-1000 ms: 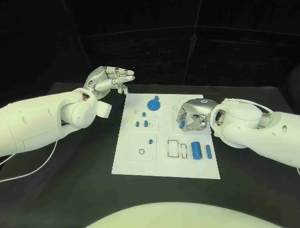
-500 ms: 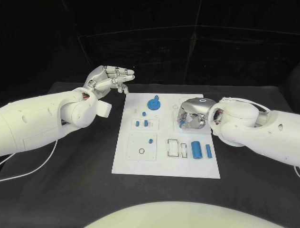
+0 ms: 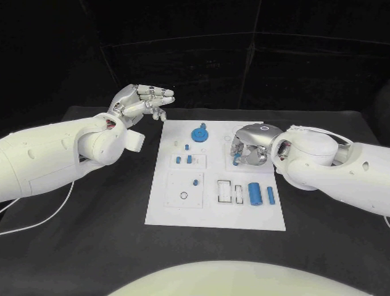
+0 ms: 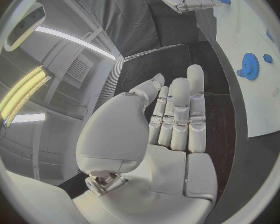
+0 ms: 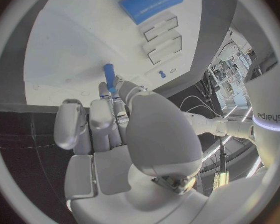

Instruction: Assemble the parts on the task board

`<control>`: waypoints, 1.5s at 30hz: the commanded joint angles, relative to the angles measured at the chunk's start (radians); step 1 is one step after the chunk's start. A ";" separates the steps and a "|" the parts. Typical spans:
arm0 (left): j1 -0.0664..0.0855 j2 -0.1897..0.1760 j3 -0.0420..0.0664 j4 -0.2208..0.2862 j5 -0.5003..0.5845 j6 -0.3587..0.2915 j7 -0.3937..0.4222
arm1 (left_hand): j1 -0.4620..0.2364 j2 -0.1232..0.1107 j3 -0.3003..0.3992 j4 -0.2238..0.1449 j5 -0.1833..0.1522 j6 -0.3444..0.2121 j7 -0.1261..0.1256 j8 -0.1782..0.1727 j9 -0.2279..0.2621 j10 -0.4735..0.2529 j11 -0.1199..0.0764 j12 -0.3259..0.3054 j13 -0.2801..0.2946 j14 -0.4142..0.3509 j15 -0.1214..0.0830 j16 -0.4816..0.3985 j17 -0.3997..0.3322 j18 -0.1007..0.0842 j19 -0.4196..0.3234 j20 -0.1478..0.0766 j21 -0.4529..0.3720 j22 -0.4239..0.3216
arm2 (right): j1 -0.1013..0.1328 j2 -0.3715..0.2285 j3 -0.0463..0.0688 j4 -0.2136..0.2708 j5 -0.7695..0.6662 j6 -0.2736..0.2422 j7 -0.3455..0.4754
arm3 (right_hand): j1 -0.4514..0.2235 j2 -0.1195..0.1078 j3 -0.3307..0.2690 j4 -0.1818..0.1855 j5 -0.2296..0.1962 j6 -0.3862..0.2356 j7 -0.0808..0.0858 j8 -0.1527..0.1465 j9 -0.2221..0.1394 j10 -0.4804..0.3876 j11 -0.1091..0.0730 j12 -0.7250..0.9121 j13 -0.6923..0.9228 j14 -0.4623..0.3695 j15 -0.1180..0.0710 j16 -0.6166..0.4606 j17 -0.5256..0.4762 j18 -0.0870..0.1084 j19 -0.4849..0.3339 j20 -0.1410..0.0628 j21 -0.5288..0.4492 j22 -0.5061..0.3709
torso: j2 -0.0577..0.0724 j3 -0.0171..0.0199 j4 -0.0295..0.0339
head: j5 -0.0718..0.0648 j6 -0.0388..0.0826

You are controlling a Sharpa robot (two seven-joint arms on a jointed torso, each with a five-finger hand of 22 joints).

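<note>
Near end of the board [image 3: 215,209]: a fat blue cylinder [image 3: 255,193] and a thinner blue rod [image 3: 271,195] lie flat side by side at the near right, just right of empty rectangular slots [image 3: 224,192]. Likely staged there as loose parts waiting for their seats. Left of the slots is a square panel [image 3: 185,189] with a small blue pin [image 3: 196,182] and a dark ring [image 3: 184,197].

Mid board: two short blue pegs [image 3: 184,160] stand on the left, well apart from the hands.

Right hand [image 3: 251,148] hangs over the board's right side, fingers curled down, pinching a slim blue peg [image 5: 109,76] at the fingertips. In the right wrist view the peg points toward the white surface, tip close to it; contact cannot be told. Held by its upper end, probably so the free end can enter a hole. The peg looks just grasped, not yet being inserted.

Far end: a blue gear [image 3: 199,134] sits on the board, also seen in the left wrist view [image 4: 249,65].

Left hand [image 3: 142,102] is raised off the board's far left corner, fingers loosely bent, holding nothing. Seems parked clear so it doesn't crowd the right hand.
</note>
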 commanded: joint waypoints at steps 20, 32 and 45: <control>0.001 0.008 0.001 -0.007 0.004 0.010 0.003 | 0.003 0.011 -0.005 0.003 0.005 -0.005 0.001 0.006 -0.001 -0.006 -0.001 0.006 0.000 -0.006 0.002 -0.003 -0.002 0.006 -0.005 0.002 -0.004 -0.002 | 0.002 0.039 0.033 0.163 0.028 -0.154 0.051 | 0.013 -0.015 0.035 -0.024 0.004 0.007 0.006 -0.009 -0.004 0.019 0.001 -0.020 0.002 0.011 -0.006 0.012 0.002 -0.015 0.014 0.000 0.017 0.017 | 0.002 -0.0007 0.0015 | 0.017 0.001; 0.001 0.013 0.001 -0.004 0.004 0.011 0.004 | 0.003 0.011 -0.005 0.003 0.005 -0.005 0.001 0.006 -0.001 -0.006 -0.001 0.006 0.000 -0.006 0.002 -0.003 -0.002 0.006 -0.005 0.002 -0.004 -0.002 | -0.032 0.151 -0.004 0.102 0.055 -0.112 0.140 | -0.001 -0.027 0.043 -0.030 0.025 0.006 0.008 -0.015 -0.006 0.020 0.003 -0.031 0.002 0.009 -0.004 0.012 -0.001 -0.015 0.011 0.003 0.017 0.017 | 0.002 -0.0005 0.0003 | 0.032 -0.009; 0.002 0.016 0.001 -0.003 0.004 0.013 0.004 | 0.004 0.012 -0.005 0.003 0.005 -0.006 0.001 0.006 -0.001 -0.006 0.000 0.006 0.000 -0.006 0.002 -0.003 -0.002 0.006 -0.005 0.002 -0.004 -0.002 | -0.063 0.207 -0.022 0.043 0.052 -0.072 0.173 | -0.001 -0.029 0.046 -0.034 0.029 0.006 0.008 -0.017 -0.006 0.020 0.004 -0.035 0.002 0.009 -0.004 0.012 -0.002 -0.015 0.010 0.003 0.018 0.017 | 0.002 -0.0006 0.0019 | 0.041 -0.020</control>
